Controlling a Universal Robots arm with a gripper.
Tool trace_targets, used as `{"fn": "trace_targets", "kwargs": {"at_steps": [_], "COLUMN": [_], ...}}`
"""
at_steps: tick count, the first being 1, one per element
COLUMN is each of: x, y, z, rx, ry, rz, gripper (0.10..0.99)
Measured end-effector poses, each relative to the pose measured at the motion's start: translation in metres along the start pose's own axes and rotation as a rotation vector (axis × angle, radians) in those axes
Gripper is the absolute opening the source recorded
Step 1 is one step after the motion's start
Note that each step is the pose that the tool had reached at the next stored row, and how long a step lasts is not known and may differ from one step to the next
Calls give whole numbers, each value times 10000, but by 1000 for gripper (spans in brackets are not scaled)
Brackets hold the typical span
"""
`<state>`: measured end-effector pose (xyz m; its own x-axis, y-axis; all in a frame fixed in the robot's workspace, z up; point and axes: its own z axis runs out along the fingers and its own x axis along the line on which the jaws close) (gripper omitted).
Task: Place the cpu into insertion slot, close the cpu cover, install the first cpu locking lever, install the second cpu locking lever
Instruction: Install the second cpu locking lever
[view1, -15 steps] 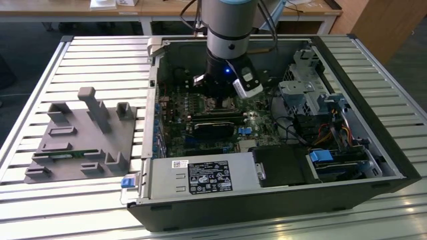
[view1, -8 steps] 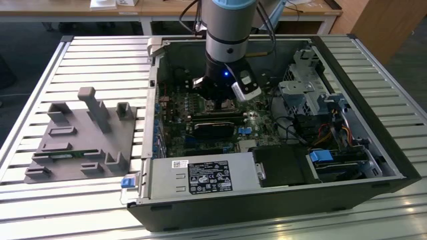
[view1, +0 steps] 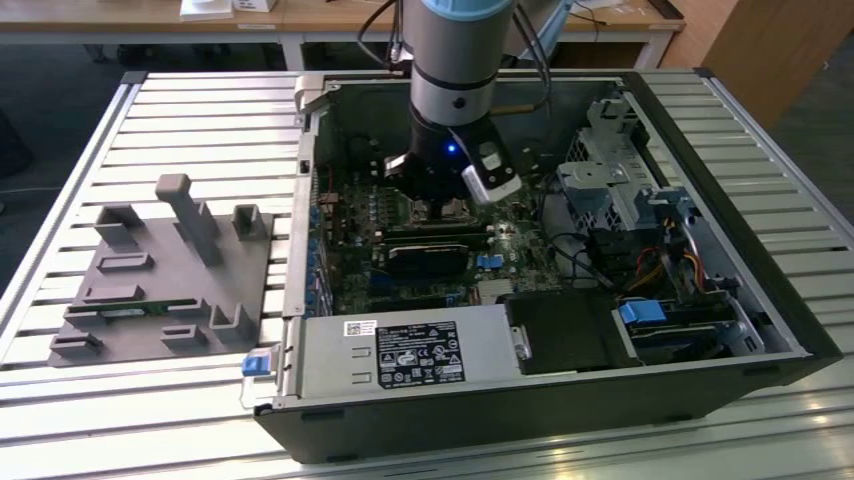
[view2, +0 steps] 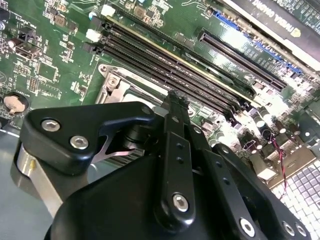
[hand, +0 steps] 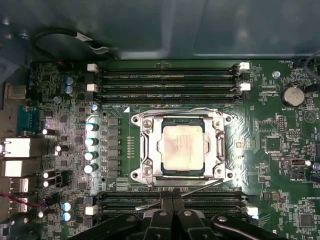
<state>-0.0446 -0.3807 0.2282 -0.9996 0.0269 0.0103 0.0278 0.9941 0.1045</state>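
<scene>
In the exterior view, a grey plastic fixture block with upright pegs (view1: 167, 275) lies on the slatted metal table (view1: 80, 170) at about nine o'clock from the open black computer case (view1: 561, 260). The grey robot arm (view1: 454, 70) comes down into the case from twelve o'clock, and its black gripper (view1: 441, 205) hangs just over the green motherboard (view1: 400, 250), near the middle of the case. At six o'clock from it sits a long black rectangular card (view1: 427, 258), and further the same way a silver power supply box with a black label (view1: 407, 355). Metal drive cages (view1: 614, 170) stand at three o'clock.

In the first wrist view, the small flat square cpu with its dull silver-grey top (hand: 181, 145) lies in the square dark insertion slot (hand: 206, 172), seated flat. The thin silver-grey metal cpu cover (hand: 218, 146) is folded down around the chip, its window framing the metal top. A thin wire locking lever (hand: 175, 192) slants out along the side of the socket nearest the gripper, its free end raised off the board. Long black memory slots (hand: 167, 75) run along the far side of the socket and another set (hand: 125, 200) runs along the near side. The gripper's black fingers (hand: 172, 207) meet with their tips drawn together, holding nothing, just beside that slanting lever.

In the second wrist view, the fingertip (view2: 176, 100) stands over the edge of the socket frame (view2: 112, 87).
</scene>
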Motion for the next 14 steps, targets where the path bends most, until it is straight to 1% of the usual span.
{"fn": "trace_targets", "kwargs": {"at_steps": [10,11,12,14], "x": [49,52,55,60], "y": [-3,-4,-6,-15], "z": [3,3,5,5], "rx": [-77,-111,-179,-358], "ry": [3,3,5,10], "rz": [-1,-2,-4,-3], "gripper": [106,106,106,106]}}
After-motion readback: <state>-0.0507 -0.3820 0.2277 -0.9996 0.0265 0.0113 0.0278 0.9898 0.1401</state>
